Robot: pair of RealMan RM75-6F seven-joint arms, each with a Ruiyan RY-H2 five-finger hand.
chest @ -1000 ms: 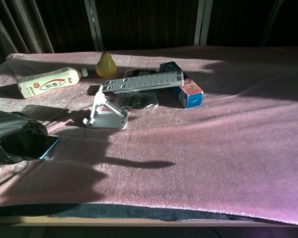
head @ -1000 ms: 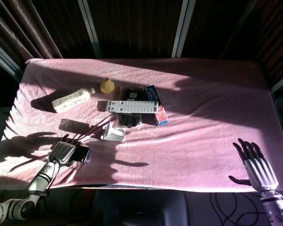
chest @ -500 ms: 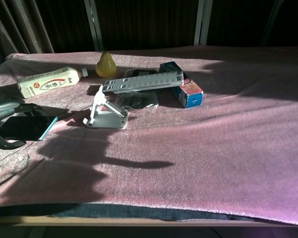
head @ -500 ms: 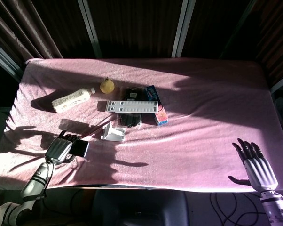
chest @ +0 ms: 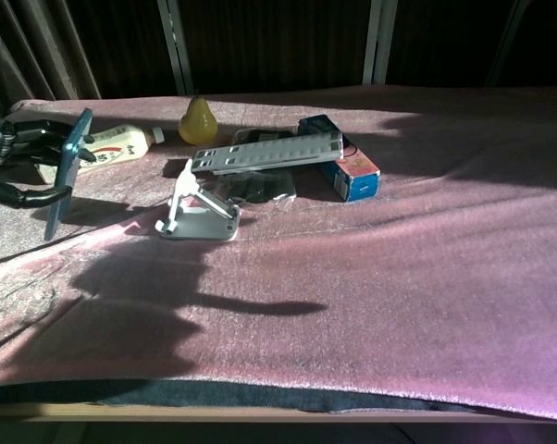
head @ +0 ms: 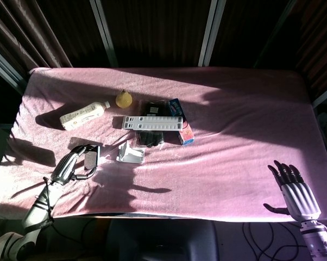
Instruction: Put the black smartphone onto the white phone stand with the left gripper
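Observation:
My left hand (head: 71, 164) (chest: 19, 157) holds the black smartphone (head: 91, 156) (chest: 67, 171) lifted off the cloth and tipped up on edge, left of the white phone stand (head: 131, 153) (chest: 197, 217). The stand sits on the pink cloth a little in front of the white strip. In the chest view the phone shows edge-on with a blue rim, its lower end above the table. My right hand (head: 295, 191) hovers at the front right corner, fingers spread, holding nothing; the chest view does not show it.
Behind the stand lie a long white perforated strip (head: 152, 123) (chest: 267, 153), a dark packet (head: 150, 139), a blue and red box (head: 182, 130) (chest: 345, 166), a yellow pear (head: 124, 99) (chest: 197, 120) and a white bottle (head: 83, 115) (chest: 112, 148). Pink cloth (head: 234, 130) covers the table.
My left hand has lifted the smartphone from flat on the cloth, moved it back and toward the stand, and tilted it up on edge. The right hand stayed put.

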